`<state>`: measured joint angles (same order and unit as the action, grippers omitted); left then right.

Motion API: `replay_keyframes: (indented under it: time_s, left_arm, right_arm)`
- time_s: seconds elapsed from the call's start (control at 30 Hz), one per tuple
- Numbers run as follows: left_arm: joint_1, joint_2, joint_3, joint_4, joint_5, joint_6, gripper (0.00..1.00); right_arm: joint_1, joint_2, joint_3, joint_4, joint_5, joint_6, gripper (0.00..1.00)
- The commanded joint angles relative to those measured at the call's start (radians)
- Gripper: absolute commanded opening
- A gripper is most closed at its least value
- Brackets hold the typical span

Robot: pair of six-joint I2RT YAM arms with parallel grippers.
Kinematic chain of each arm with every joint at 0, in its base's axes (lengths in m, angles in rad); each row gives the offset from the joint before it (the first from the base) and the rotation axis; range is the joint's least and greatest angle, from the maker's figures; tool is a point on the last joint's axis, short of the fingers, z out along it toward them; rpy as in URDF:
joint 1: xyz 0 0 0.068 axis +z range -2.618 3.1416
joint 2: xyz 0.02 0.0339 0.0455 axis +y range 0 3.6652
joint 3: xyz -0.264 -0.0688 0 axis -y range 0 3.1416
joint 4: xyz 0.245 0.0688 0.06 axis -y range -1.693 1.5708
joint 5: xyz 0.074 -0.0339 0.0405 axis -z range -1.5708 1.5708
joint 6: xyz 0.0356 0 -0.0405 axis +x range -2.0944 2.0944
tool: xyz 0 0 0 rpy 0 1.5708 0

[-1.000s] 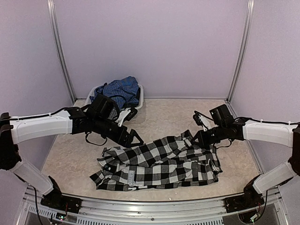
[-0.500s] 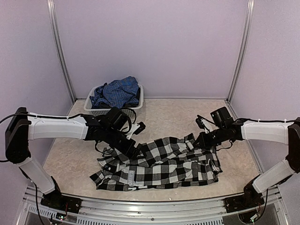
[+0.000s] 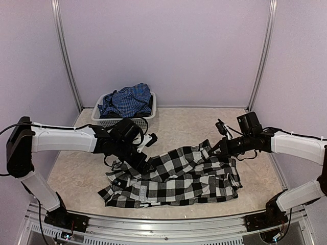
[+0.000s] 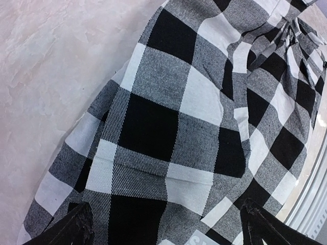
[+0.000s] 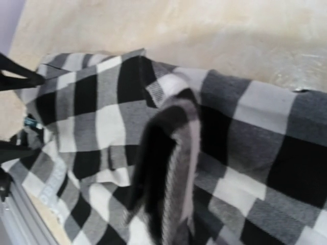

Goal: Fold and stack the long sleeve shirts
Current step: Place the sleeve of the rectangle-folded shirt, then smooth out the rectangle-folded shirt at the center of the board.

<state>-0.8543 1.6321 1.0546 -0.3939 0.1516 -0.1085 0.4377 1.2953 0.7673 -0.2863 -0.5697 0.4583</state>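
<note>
The black-and-white check shirt lies crumpled on the table's near middle. My left gripper hovers over its upper left part. In the left wrist view its fingertips stand wide apart above the cloth, open and empty. My right gripper is at the shirt's upper right edge. In the right wrist view a fold of the check cloth rises into the jaws, which are hidden behind it. The blue fine-check shirt lies bundled in the basket.
The white mesh basket stands at the back left against the wall. Bare beige table shows behind the shirt and on its left. Metal frame posts stand at both back corners, and a rail runs along the near edge.
My left arm came down over the check shirt's left part. My right gripper shifted slightly right and up, taking the shirt's edge with it.
</note>
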Motion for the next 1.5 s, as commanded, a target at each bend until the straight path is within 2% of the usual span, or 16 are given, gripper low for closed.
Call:
replay_keyframes:
  time_s: [0.0,0.23,0.47,0.7,0.73,0.77,0.8,1.0,1.17,1.23,1.47]
  left_arm:
    - [-0.006,-0.021,-0.01,-0.01,-0.065,0.04,0.95]
    - [-0.009,-0.013,-0.007,-0.017,-0.082,0.052,0.95]
    - [-0.011,0.008,-0.004,-0.03,-0.107,0.054,0.95]
    - [-0.026,0.065,0.009,-0.089,-0.211,0.048,0.95]
    - [-0.028,0.068,0.006,-0.091,-0.222,0.047,0.95]
    - [-0.029,0.071,0.003,-0.094,-0.234,0.046,0.95]
    - [-0.031,0.074,0.0,-0.098,-0.248,0.046,0.95]
    - [-0.05,0.126,0.003,-0.13,-0.329,0.046,0.95]
    - [-0.066,0.148,0.008,-0.14,-0.405,0.044,0.97]
    - [-0.068,0.157,0.013,-0.152,-0.453,0.041,0.98]
    - [-0.075,0.192,0.02,-0.18,-0.498,0.046,0.99]
  right_arm:
    - [-0.019,-0.038,0.003,-0.037,-0.05,0.014,0.0]
    - [-0.072,-0.02,0.0,-0.124,-0.007,-0.039,0.0]
    - [-0.077,0.081,-0.013,-0.096,0.049,-0.08,0.0]
    - [-0.077,0.191,0.004,-0.056,0.114,-0.118,0.0]
    - [-0.076,0.2,0.012,-0.064,0.128,-0.125,0.04]
    - [-0.076,0.203,0.018,-0.073,0.143,-0.131,0.18]
    - [-0.076,0.2,0.023,-0.084,0.158,-0.136,0.27]
    - [-0.05,0.135,0.052,-0.139,0.239,-0.167,0.58]
    - [0.035,0.124,0.103,-0.171,0.313,-0.177,0.96]
    - [0.067,0.13,0.115,-0.167,0.348,-0.181,0.99]
    - [0.092,0.225,0.102,-0.07,0.324,-0.216,0.99]
